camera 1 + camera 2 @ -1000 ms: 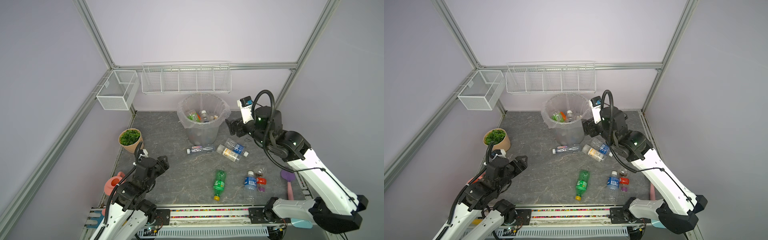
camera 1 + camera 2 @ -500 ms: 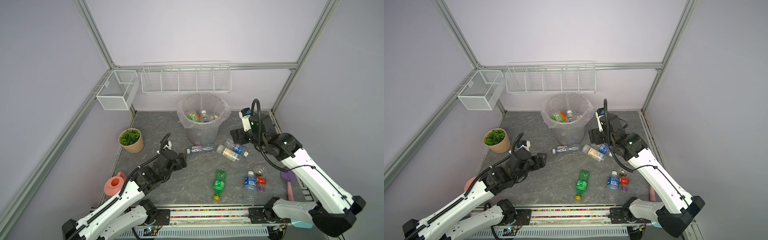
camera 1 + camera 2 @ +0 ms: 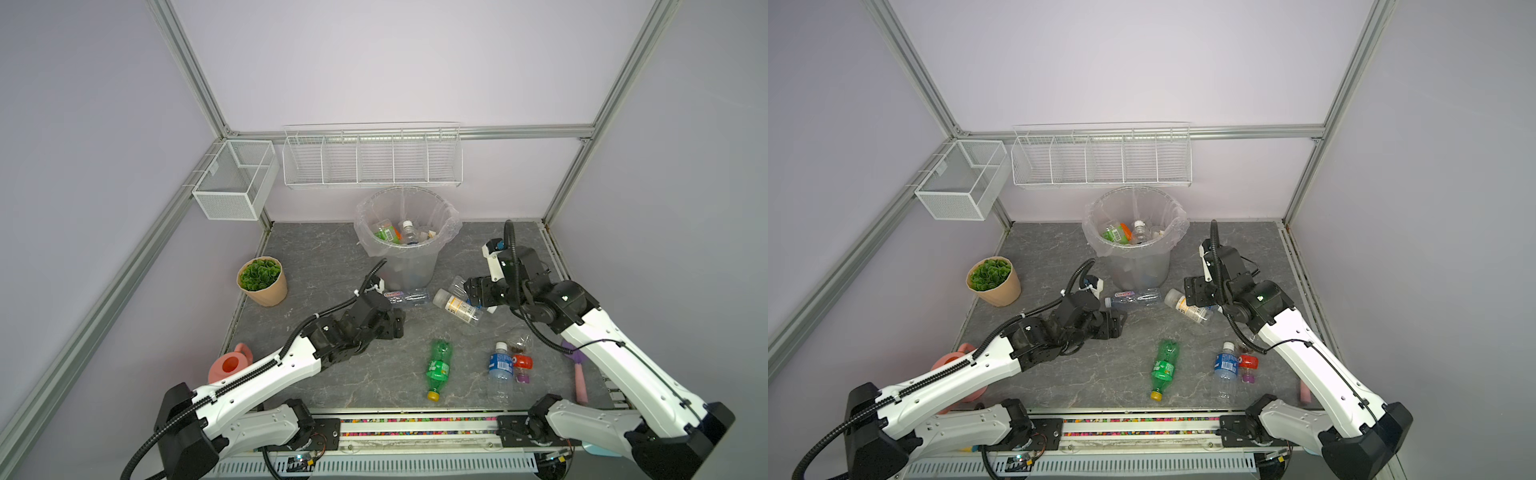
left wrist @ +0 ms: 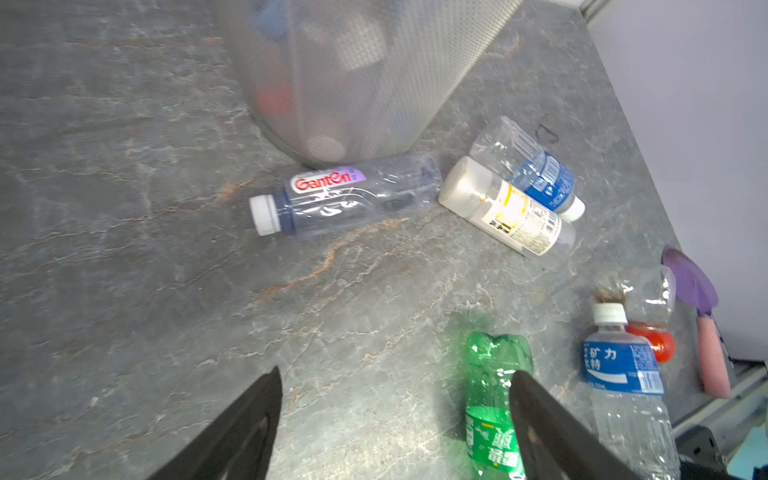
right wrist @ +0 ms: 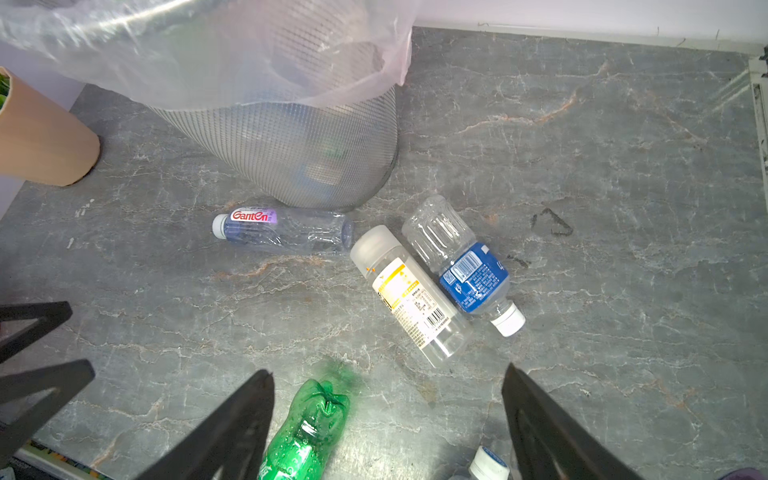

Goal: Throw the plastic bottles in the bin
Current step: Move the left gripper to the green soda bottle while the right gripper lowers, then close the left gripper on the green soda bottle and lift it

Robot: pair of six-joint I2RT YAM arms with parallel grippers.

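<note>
Hovering, both jaws released, empty; probably lining left up on the green bottle (image 3: 409, 297), pinching mid-body crosswise.

High stereo pair; wrist cameras near bottles (image 4: 345, 199)

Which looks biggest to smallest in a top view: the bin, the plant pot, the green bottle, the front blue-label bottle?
1. Bin: clearly largest.
2. Plant pot: shorter than the bottles but covers more area.
3. Green bottle and front blue-label bottle: about the same length and width, too close to rank.
</note>
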